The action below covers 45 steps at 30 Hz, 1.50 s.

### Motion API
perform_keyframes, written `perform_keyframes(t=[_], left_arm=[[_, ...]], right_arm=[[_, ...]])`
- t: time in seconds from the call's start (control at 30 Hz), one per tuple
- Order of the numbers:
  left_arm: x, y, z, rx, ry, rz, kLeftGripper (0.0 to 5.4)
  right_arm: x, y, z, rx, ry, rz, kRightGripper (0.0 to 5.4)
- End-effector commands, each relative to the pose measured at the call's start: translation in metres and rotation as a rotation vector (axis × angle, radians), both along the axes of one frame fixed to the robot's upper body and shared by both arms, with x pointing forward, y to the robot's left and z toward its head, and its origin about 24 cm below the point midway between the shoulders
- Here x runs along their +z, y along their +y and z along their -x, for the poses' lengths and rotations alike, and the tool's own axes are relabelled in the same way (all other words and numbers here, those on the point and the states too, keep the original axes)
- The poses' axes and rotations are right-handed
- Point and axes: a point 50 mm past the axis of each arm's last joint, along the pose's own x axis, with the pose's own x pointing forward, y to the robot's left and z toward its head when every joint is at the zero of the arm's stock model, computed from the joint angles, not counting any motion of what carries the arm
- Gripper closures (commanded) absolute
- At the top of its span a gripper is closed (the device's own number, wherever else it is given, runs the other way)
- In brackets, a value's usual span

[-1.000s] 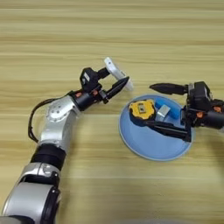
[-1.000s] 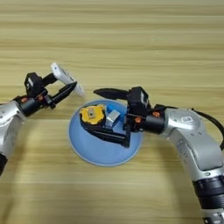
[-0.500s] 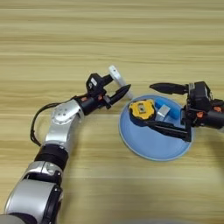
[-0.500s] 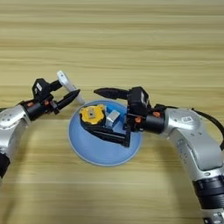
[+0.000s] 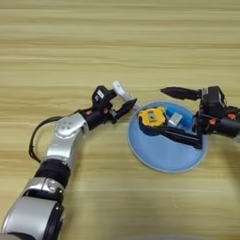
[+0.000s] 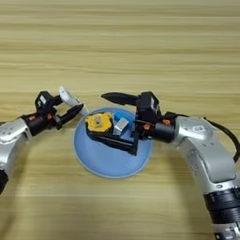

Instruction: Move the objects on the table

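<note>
Filling the whole view: light wooden table (image 5: 117, 42). Blue plate (image 5: 159, 157) sits nearest, holding tape measure (image 5: 151, 117) and blue-grey block (image 5: 176, 118). Right gripper (image 6: 117, 117) is spread wide above the plate. Left gripper (image 5: 123, 99) clamps the white remote (image 5: 123, 93) just off the plate's left rim.

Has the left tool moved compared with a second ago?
Yes. The left tool, holding the remote, has come closer to the plate rim.
</note>
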Motion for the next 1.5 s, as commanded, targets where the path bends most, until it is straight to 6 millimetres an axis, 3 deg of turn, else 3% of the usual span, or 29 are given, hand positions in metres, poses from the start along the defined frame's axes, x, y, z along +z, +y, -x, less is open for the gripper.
perform_keyframes(t=[0.03, 0.67, 0.8, 1.23, 1.5], left_arm=[[-0.015, 0.009, 0.013, 0.021, 0.057, -0.044, 2.58], [-0.023, 0.010, 0.024, 0.020, 0.077, -0.072, 4.56], [-0.014, 0.007, 0.024, 0.003, 0.016, -0.042, 4.03], [0.047, 0.015, 0.019, 0.027, -0.261, 0.230, 2.82], [0.050, 0.028, 0.003, 0.201, -0.275, 0.226, 2.14]], right_arm=[[-0.001, -0.003, -0.006, -0.061, -0.014, -0.009, 0.00], [-0.011, -0.009, -0.028, -0.275, -0.004, -0.019, 0.00], [-0.011, -0.010, -0.031, -0.298, -0.004, -0.015, 0.00], [-0.017, -0.015, -0.039, -0.355, 0.000, 0.035, 0.00], [-0.022, -0.019, -0.041, -0.379, 0.002, 0.078, 0.00]])
